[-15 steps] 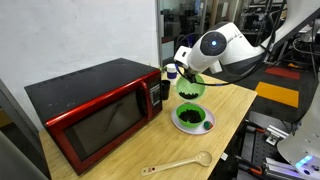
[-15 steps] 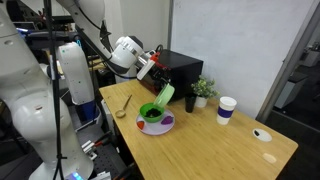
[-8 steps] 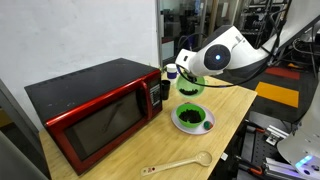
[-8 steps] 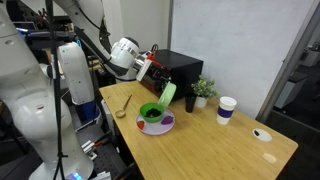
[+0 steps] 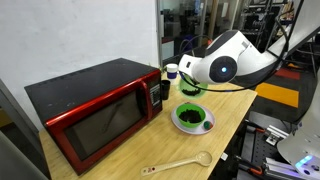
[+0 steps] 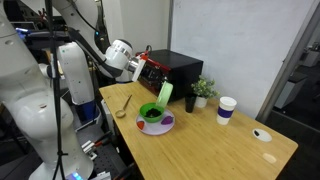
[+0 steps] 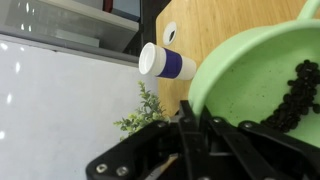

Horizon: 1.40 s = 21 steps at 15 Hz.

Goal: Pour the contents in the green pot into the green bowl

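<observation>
above the table (image 5: 235,105), my gripper (image 7: 198,122) is clamped on the rim of the pot (image 6: 165,95), holding it steeply tilted just over the bowl (image 5: 193,119) with a gap between them. dark bits (image 7: 298,88) lie inside the pot in the wrist view, and dark stuff sits in the bowl too. the bowl stands near the microwave (image 5: 95,105). a cup (image 6: 226,109) and a plant (image 6: 203,90) stand farther along the table, and a spoon (image 5: 180,163) lies well apart from the bowl.
</observation>
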Motion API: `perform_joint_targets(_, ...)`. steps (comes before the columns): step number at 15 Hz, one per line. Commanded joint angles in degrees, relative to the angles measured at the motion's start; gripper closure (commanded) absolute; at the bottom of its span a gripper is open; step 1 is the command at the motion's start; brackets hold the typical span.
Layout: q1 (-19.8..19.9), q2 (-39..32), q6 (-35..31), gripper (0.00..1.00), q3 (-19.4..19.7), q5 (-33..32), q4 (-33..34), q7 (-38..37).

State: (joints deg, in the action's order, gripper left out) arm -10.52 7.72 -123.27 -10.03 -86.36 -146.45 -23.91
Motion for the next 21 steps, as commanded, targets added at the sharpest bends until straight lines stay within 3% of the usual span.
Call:
perform_joint_targets(1, -1.2, 1.8, 3.2, 0.98, -1.2, -2.4, -2.0, -0.4)
perform_joint_targets(8, -3.0, 1.8, 5.9, 0.98, -2.2, -3.2, -2.9, 0.4)
perform_joint_targets(9, -2.8, 0.2, 5.5, 0.91, -1.8, -2.5, -1.5, 0.1)
perform_joint_targets(19, -3.1, 0.2, 5.5, 0.91, -1.9, -2.5, -1.6, 0.1)
perform_joint_targets(20, -3.1, 0.2, 5.5, 0.98, -1.9, -2.5, -1.6, 0.1)
perform_joint_targets(21, -3.1, -0.2, 6.6, 0.98, -2.1, -3.4, -1.5, -0.1)
